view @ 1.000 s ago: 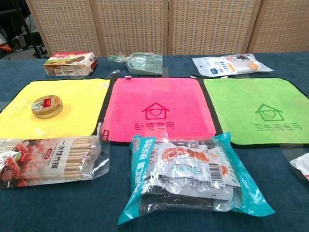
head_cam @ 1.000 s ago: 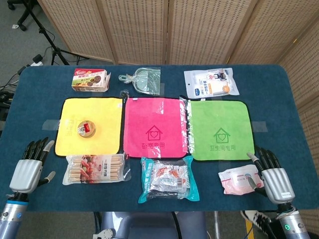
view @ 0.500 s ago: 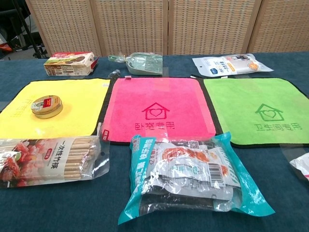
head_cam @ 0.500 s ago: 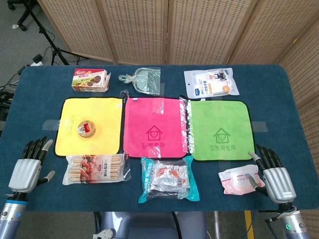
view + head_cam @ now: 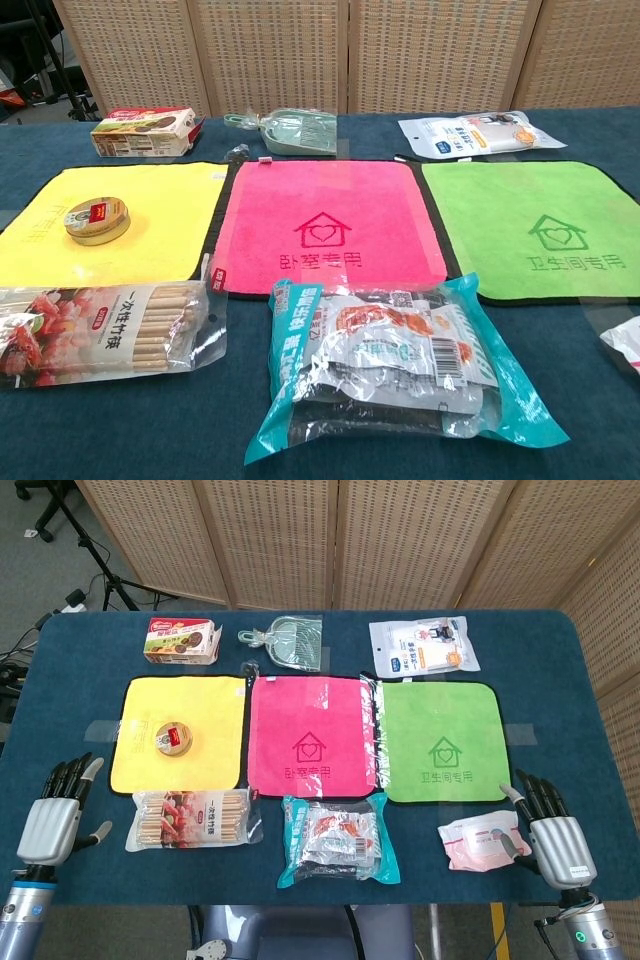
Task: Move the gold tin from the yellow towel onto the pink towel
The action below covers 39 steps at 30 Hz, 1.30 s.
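The round gold tin with a red label lies on the yellow towel, toward its lower middle; the chest view shows the tin on the yellow towel too. Right of it lies the pink towel, bare, also in the chest view. My left hand is at the table's near left corner, fingers apart, holding nothing, well below-left of the tin. My right hand is at the near right, fingers apart, beside a pink packet. Neither hand shows in the chest view.
A green towel lies right of the pink one. A bamboo chopstick pack, a teal snack bag and a pink packet line the near edge. At the back are a cookie box, a green dustpan and a white pouch.
Both hands have barely moved. The tin and towels have not moved.
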{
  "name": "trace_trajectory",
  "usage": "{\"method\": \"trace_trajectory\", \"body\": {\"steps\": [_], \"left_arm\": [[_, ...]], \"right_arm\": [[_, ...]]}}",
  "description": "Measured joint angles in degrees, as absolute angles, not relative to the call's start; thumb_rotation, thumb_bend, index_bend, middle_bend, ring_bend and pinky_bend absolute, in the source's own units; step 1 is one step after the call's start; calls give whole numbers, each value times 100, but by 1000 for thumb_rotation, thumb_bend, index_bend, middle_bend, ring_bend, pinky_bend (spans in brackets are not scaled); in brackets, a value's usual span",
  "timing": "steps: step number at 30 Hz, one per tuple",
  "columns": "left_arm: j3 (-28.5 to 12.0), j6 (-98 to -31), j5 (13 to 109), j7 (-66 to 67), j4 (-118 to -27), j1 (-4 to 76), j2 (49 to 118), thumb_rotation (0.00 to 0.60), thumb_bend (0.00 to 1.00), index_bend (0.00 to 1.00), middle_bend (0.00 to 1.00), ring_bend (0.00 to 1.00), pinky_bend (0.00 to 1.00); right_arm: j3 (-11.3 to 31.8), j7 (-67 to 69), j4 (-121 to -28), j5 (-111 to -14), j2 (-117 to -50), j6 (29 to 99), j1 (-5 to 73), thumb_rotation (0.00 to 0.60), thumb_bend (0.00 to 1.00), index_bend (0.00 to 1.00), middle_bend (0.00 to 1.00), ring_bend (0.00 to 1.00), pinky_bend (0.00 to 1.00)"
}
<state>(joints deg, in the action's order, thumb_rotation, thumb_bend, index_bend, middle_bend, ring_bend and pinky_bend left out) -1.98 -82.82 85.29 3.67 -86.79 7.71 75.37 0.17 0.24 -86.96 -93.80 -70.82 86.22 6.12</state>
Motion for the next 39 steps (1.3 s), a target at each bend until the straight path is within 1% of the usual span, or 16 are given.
{"method": "trace_trajectory", "body": {"steps": [3,6,9,14,18,23,27,32,34,39], "left_arm": [[-289,-8226,8313,86,-8830,767,7549,600,201,57,0,0,0],[-371,-7934,8060,-397,-9110,815,7453,600,200,57,0,0,0],[-482,-7468,7778,-1044,-9413,920,7257,600,199,57,0,0,0],[-770,-6442,7156,-2127,-9844,1211,6814,600,201,57,0,0,0],[-1057,-5791,6668,-2814,-10020,1449,6537,600,204,57,0,0,0],[-1439,-4795,6116,-3774,-10113,1753,6166,600,209,57,0,0,0],[-1679,-4017,5742,-4405,-10061,1960,5949,600,211,57,0,0,0],[-1890,-2924,5286,-4997,-9563,2249,5876,600,212,57,0,0,0],[-1959,-2644,5174,-5165,-9293,2342,5894,600,213,57,0,0,0],[-2065,-2228,5058,-5374,-8800,2456,6061,600,213,57,0,0,0]], "right_arm": [[24,41,-8679,-9354,-7085,8603,615,600,363,149,0,0,74],[29,36,-8661,-9330,-7097,8565,627,600,363,150,0,0,74],[33,22,-8647,-9327,-7116,8553,636,600,363,149,0,0,74],[28,15,-8619,-9298,-7139,8494,650,600,363,150,0,0,75],[30,7,-8606,-9282,-7151,8472,660,600,363,149,0,0,74],[29,-2,-8607,-9276,-7153,8470,659,600,363,150,0,0,75],[27,-14,-8602,-9266,-7160,8450,664,600,363,149,0,0,74],[25,-13,-8606,-9265,-7160,8448,667,600,363,150,0,0,75],[26,-9,-8608,-9265,-7159,8452,665,600,363,150,0,0,75],[28,-7,-8608,-9253,-7159,8446,666,600,363,149,0,0,74]]}}
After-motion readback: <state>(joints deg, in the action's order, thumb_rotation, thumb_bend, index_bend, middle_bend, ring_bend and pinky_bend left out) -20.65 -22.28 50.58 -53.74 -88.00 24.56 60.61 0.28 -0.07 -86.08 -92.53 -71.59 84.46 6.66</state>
